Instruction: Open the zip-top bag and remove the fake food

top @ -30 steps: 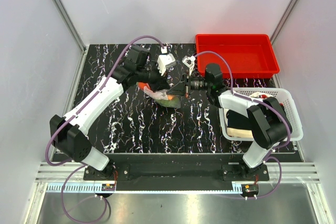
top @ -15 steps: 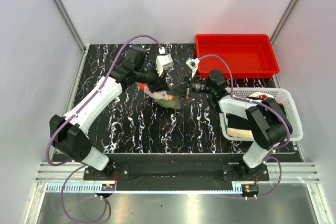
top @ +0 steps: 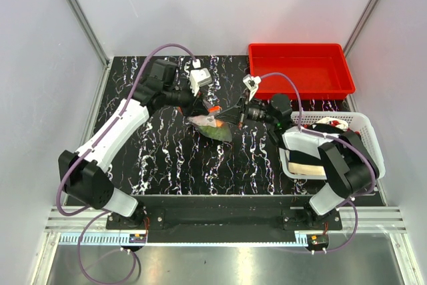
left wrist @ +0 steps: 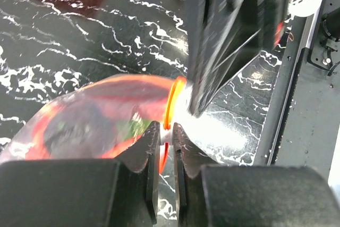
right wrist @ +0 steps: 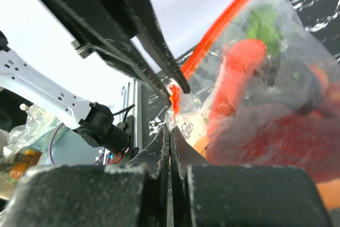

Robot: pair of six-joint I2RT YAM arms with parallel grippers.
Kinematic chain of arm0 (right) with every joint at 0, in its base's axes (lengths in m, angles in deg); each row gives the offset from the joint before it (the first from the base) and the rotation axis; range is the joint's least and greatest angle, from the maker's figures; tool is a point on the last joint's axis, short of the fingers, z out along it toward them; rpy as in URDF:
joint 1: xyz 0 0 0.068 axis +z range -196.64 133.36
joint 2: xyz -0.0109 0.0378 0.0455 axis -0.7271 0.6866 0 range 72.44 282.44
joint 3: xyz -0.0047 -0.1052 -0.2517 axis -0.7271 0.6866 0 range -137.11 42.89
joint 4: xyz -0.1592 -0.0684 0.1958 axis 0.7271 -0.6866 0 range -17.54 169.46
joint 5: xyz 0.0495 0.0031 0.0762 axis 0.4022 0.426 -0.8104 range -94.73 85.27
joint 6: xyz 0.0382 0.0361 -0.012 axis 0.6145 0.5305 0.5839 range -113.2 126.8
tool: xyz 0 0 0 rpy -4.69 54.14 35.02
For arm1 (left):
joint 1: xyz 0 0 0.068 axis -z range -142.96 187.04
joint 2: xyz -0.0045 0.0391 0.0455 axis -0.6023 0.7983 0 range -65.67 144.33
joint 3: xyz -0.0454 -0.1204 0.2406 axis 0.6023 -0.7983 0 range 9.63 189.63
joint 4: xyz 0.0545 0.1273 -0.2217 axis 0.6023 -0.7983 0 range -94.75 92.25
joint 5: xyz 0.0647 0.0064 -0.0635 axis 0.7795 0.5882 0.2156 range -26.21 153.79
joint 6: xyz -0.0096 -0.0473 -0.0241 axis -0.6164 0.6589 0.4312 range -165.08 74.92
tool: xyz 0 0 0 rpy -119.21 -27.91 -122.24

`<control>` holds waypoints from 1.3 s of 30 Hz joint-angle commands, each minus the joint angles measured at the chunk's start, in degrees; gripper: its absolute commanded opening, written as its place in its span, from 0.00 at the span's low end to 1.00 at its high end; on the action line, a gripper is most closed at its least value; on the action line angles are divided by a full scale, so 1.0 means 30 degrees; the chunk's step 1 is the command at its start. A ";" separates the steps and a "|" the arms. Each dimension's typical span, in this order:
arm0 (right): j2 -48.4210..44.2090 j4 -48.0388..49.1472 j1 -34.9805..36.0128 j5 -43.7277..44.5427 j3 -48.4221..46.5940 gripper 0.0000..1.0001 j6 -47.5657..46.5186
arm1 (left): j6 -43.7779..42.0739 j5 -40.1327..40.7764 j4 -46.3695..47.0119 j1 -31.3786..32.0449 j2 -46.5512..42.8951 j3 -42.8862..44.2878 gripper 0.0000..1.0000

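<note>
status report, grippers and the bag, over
Left gripper shut on zip-top bag at its mouth; right gripper shut on it too. Fake food inside the bag. Nothing seen blocking either arm.

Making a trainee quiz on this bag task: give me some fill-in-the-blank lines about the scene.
The left gripper is shut on the clear ____.
The orange toy with a green top is a ____.
The tray at the far right is ____ in colour.
The white basket stands by the ____ arm.
Missing: bag; carrot; red; right.
</note>
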 commanded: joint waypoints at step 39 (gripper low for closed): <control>-0.5280 -1.5411 -0.0426 0.2958 -0.2267 0.48 -0.7515 | 0.6206 1.3016 0.1958 -0.1659 -0.2057 -0.1414 0.00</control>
